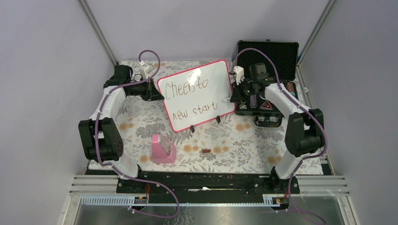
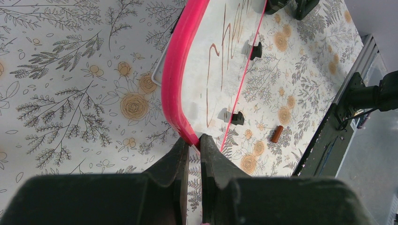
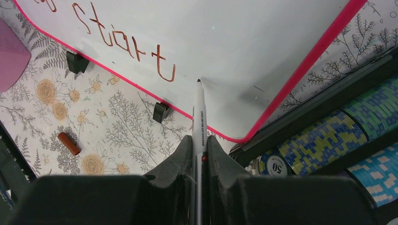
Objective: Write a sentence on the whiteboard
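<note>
The whiteboard (image 1: 206,77) with its pink-red frame stands tilted on two black feet at the middle back. The sentence (image 1: 187,87) on it reads "Cheers to" over "new start". My left gripper (image 1: 158,91) is shut on the board's left frame edge (image 2: 173,70), pinching it at the fingertips (image 2: 194,140). My right gripper (image 1: 236,96) is shut on a white marker (image 3: 199,110). The marker's tip rests at the board surface (image 3: 244,42), just right of the last "t" of "start" (image 3: 124,44). I cannot tell whether the tip touches.
An open black foam-lined case (image 1: 267,51) with poker chips (image 3: 324,136) lies right behind the board's right edge. A pink object (image 1: 163,148) and a small brown cap (image 1: 205,150) lie on the floral cloth in front. The cap also shows in the right wrist view (image 3: 69,143).
</note>
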